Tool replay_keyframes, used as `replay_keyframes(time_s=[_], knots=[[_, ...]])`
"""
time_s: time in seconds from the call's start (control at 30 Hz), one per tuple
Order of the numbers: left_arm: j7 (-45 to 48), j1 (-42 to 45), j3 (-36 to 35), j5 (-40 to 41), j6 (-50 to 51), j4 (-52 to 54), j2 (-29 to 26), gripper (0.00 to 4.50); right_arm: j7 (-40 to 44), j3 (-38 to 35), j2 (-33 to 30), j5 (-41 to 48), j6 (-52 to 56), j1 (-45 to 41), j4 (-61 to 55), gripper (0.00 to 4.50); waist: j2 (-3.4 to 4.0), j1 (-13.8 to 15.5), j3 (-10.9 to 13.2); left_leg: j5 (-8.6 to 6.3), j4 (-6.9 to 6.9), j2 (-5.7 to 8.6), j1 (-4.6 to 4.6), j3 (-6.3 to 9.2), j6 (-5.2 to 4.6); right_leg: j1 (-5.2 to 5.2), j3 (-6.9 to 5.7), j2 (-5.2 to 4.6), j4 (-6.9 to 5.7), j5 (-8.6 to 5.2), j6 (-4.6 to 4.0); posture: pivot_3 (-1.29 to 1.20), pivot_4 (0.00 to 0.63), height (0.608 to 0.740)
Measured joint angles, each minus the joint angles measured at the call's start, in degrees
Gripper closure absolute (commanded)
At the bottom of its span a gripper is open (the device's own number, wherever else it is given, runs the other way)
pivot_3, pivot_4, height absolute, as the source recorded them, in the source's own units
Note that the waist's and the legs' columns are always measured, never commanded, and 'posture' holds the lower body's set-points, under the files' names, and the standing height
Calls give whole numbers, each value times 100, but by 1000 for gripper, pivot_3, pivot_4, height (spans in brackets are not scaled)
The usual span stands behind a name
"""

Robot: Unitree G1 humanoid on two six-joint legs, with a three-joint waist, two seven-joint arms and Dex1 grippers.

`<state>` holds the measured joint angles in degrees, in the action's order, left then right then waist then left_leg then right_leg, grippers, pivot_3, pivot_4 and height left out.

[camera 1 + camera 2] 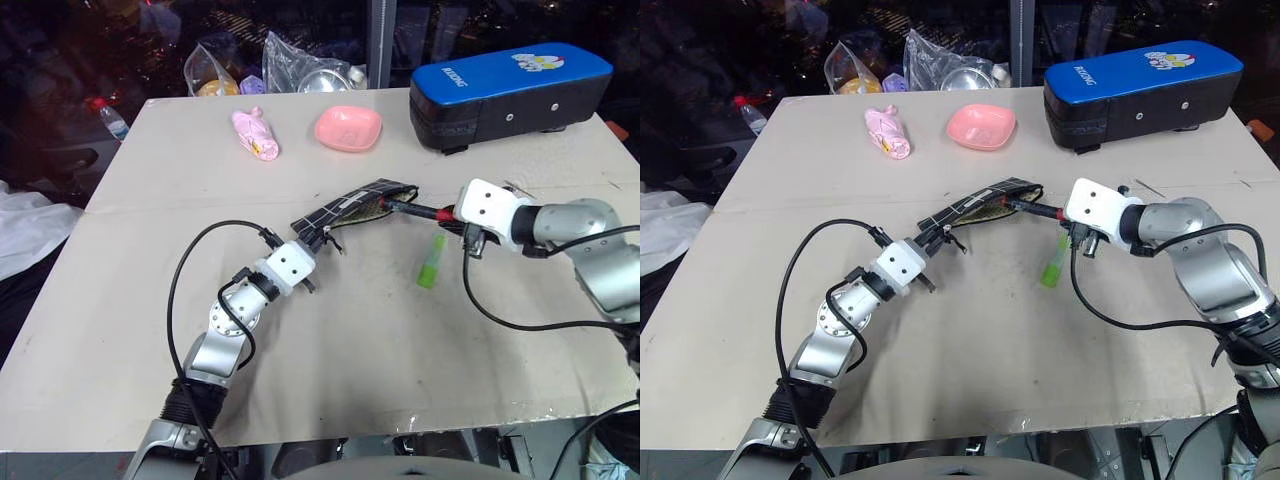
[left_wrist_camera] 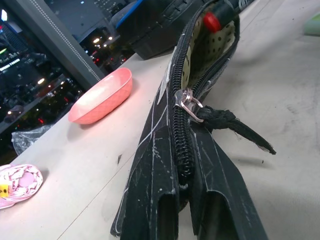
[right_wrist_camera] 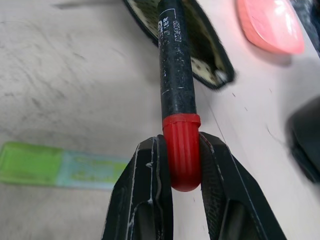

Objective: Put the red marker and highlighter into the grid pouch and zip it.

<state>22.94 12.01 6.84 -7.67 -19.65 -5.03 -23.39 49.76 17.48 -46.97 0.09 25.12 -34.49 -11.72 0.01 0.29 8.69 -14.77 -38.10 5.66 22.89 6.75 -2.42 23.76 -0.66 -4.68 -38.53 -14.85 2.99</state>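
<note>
The grid pouch lies mid-table, black with white lines, its mouth open toward the right. My left gripper is shut on the pouch's near end, and the zipper pull sits just past its fingers. My right gripper is shut on the red end of the red marker. The marker's dark barrel points into the pouch's open mouth, and its red tip shows inside. The light-green highlighter lies flat on the table, just nearer than the right gripper and apart from it.
A big blue-and-black case stands at the back right. A pink bowl and a pink wrapped item sit behind the pouch. Plastic bags lie at the table's far edge.
</note>
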Motion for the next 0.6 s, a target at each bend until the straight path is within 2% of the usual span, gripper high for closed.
replay_keyframes(time_s=[0.13,0.27,0.6], knots=[[98,49,5,28,3,14,-5,4500,33,407,245,-503,-861,-385,461,4282,0,17,0,0,-1,0,0,1,0,1,-1,0,-1,0,0,0,150,734],[267,146,15,94,8,146,-72,4500,-56,735,525,-1231,-2220,-898,1322,4282,-3,39,2,1,-2,1,0,1,1,1,-1,2,-1,0,0,0,150,734],[753,384,44,199,33,230,-228,4500,-350,1202,1292,-2223,-4455,-1617,2813,4282,-2,24,2,1,-2,1,0,0,2,4,1,6,-2,0,-1,0,150,734]])
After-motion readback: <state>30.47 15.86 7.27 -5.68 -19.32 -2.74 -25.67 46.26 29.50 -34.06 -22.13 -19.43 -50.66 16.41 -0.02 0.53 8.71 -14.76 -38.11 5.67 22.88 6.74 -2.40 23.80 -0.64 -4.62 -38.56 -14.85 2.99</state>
